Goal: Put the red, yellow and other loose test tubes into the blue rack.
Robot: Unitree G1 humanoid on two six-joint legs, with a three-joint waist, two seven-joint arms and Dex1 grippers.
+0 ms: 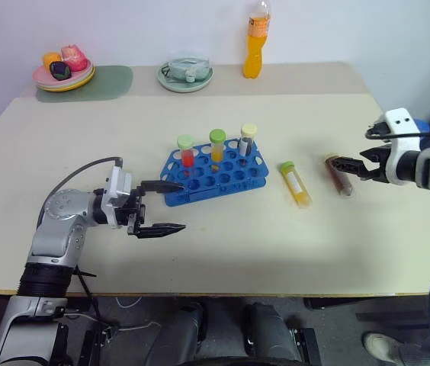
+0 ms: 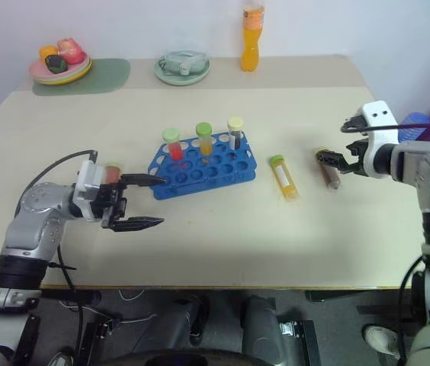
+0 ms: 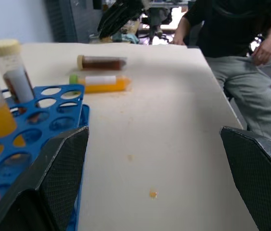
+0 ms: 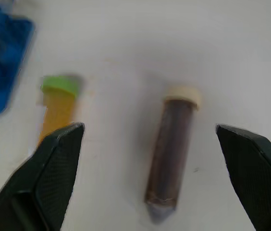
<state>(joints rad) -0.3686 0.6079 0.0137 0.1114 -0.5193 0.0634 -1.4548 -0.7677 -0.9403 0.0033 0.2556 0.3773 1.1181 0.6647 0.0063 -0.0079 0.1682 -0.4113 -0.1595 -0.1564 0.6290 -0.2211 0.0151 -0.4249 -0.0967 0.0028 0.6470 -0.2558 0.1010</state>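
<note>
I stand at a pale table [image 1: 223,252], looking down over both my arms. A little left of the middle sits the blue rack [image 1: 213,171], angled slightly, with three tubes upright in its far row: the red tube with a green cap [image 1: 187,152] at the left, an orange tube with a green cap [image 1: 217,146] in the middle, and a greyish tube with a pale cap [image 1: 247,140] at the right. The red one looks already placed.

Two tubes lie flat on the table to the right of the rack. The yellow tube with a green cap [image 1: 296,184] lies nearer the rack; the dark brown tube with a cream cap [image 1: 338,174] lies just beyond it, further right.

My right pincer [image 1: 344,165] hangs above the brown tube, its fingers spread wide and empty. In its wrist view the tube lies between the two fingertips, so I judge it is lined up to take that one first.

My left pincer [image 1: 171,206] hovers just beside the near-left end of the rack, pointing right, fingers wide apart and holding nothing, perhaps ready to steady the rack.

A seated person [image 3: 236,53] is beyond the table's right edge.
</note>
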